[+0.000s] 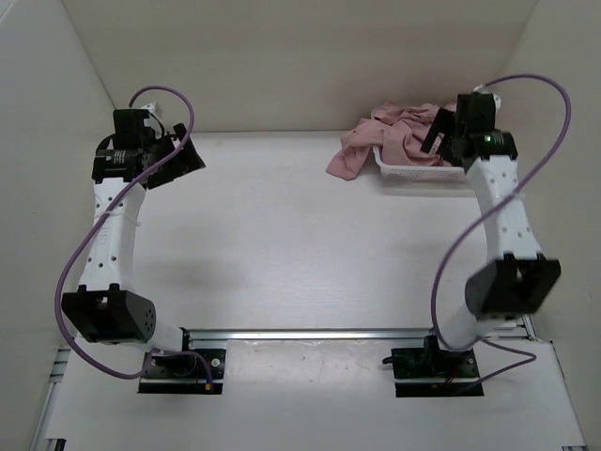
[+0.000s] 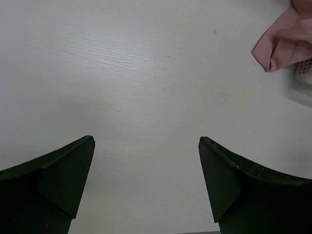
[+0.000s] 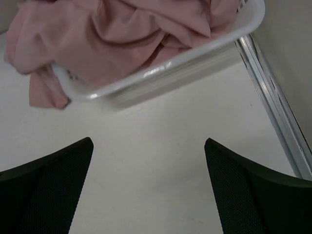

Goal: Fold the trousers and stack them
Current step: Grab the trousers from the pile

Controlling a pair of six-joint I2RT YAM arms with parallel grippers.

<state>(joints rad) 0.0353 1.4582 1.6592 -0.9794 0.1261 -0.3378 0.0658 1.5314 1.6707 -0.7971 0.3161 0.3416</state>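
Observation:
The dusty-pink trousers (image 1: 390, 139) lie crumpled in a white basket (image 1: 413, 173) at the back right, with part hanging over its left rim onto the table. They fill the basket (image 3: 161, 73) in the right wrist view (image 3: 126, 34), and one corner shows in the left wrist view (image 2: 285, 41). My right gripper (image 1: 439, 133) is open and empty, just in front of the basket (image 3: 148, 141). My left gripper (image 1: 183, 150) is open and empty above bare table at the back left (image 2: 146, 141).
White walls enclose the table on the left, back and right. A metal rail (image 3: 273, 92) runs along the right wall beside the basket. Another rail (image 1: 310, 334) crosses the near edge between the arm bases.

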